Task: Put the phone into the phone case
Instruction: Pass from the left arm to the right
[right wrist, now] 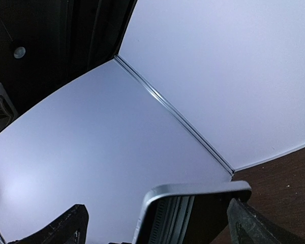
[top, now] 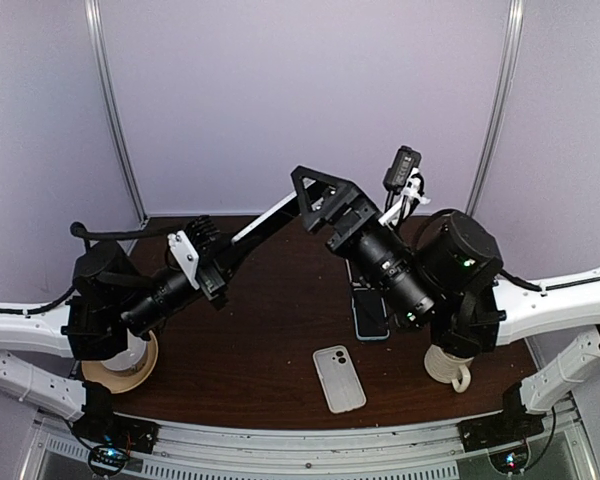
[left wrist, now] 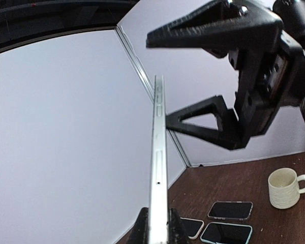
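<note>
The phone (top: 265, 218) is a slim silver-edged slab held up in the air, with my left gripper (top: 228, 250) shut on its near end. The left wrist view shows the phone (left wrist: 158, 152) edge-on, rising from between the left fingers (left wrist: 142, 230). My right gripper (top: 308, 198) is open, its jaws standing either side of the phone's far end. In the right wrist view that dark-screened end (right wrist: 193, 208) sits between the spread right fingers (right wrist: 68, 226), closer to the right-hand one. The pale phone case (top: 339, 378) lies flat on the table near the front edge.
Three dark phones (top: 370, 305) lie on the brown table (top: 280, 340) beneath the right arm, seen also in the left wrist view (left wrist: 230, 209). A white mug (left wrist: 287, 187) stands at the right, and a white bowl on a tan plate at the front left. Pale walls enclose the back.
</note>
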Robot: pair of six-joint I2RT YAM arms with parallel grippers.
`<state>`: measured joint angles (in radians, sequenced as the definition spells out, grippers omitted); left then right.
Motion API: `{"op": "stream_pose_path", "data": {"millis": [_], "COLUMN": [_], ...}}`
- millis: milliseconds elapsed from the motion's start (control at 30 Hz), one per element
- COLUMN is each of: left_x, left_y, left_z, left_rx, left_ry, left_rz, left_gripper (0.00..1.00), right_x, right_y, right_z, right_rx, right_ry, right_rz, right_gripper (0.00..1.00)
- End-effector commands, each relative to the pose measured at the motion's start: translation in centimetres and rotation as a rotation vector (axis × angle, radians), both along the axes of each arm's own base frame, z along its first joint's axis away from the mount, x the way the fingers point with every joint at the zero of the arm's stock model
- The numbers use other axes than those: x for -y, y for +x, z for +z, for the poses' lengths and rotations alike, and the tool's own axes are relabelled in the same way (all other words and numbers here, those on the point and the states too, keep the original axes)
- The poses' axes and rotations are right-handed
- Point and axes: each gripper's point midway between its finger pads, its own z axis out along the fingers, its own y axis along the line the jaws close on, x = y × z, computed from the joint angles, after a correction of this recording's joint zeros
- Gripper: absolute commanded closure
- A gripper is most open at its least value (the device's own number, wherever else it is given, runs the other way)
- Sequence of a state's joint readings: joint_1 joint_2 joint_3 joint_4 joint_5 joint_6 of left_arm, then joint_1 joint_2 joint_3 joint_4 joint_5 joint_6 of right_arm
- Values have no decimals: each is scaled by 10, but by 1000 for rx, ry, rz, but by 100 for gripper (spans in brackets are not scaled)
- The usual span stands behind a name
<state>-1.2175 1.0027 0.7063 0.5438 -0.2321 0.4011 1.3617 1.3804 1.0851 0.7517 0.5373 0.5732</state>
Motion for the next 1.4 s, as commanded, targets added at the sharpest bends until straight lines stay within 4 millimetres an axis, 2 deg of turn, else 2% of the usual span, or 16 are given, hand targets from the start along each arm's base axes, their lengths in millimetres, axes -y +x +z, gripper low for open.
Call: {"op": "stream_pose_path", "data": {"millis": [0,133,233,433,633,933,967,1000,1033,1100,1133,1267,1367], "left_x": [-22,-27,-19,-16,-14,-7,-8,-8,-6,-1,0,-5,-21], "left_y": [-12,-13,-19,-17,-18,-13,-9,-6,-3,-4,-4,-13,-7], "left_z": [67,77,74,67,69,47,44,38,31,7,-6,-63,-85], "left_rx": [83,53,28,-1,-3,-78,-102,-135,-173,-267,-318,-495,-557], "left_ry": [-275,-316,-297,-296,-292,-253,-247,-232,-206,-83,-16,272,408], "left_rz": [-3,-16,-76,-81,-90,-87,-71,-55,-47,-50,-49,-35,57], "left_gripper": [100,100,100,100,100,100,97,80,55,16,5,2,2], "right_x": [-30,-31,-42,-54,-54,-38,-32,-28,-23,-12,-5,34,66], "right_y": [-2,1,-2,-5,-4,-2,-2,-1,0,5,8,22,31], "right_z": [-28,-35,-27,-12,-13,-9,-7,-6,-6,-9,-13,-42,-65], "right_rx": [-79,-86,-48,10,10,37,44,47,49,48,40,-17,-91], "right_ry": [-56,-88,-126,-132,-101,-112,-118,-133,-156,-239,-298,-587,-779], "right_rz": [83,81,129,180,186,138,124,109,88,42,13,-125,-204], "right_gripper": [1,1,1,3,31,67,73,80,86,99,100,100,100]}}
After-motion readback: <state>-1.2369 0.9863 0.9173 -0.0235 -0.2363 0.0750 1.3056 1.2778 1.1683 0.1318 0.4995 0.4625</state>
